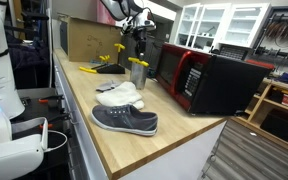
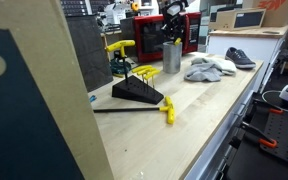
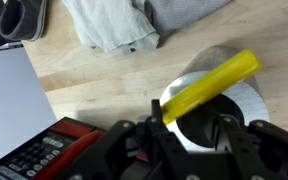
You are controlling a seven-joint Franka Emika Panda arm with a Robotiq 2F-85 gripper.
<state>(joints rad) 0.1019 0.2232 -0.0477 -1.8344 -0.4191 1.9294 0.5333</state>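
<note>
The work surface is a pale wood-grain table with a straight front edge. The gripper hangs over a metal cup that stands near the table's back edge, just beside the red-and-black microwave.

In the wrist view the dark fingers flank the cup's mouth. A yellow tool handle, smooth and bar-shaped, leans out of the cup at a slant. Its lower end lies between the fingers. They are not pinching it.

Room beside the cup is tight on the microwave side. On the opposite side a black wedge-shaped stand carries more yellow-handled keys, well apart from the cup.

Toward the front edge lie a crumpled white cloth, soft and folded, and a grey fabric shoe with a white sole, touching each other. Bare wood stays open between the cloth and the cup.

A loose yellow key lies just beside the stand. A cardboard box stands at the table's back corner.
</note>
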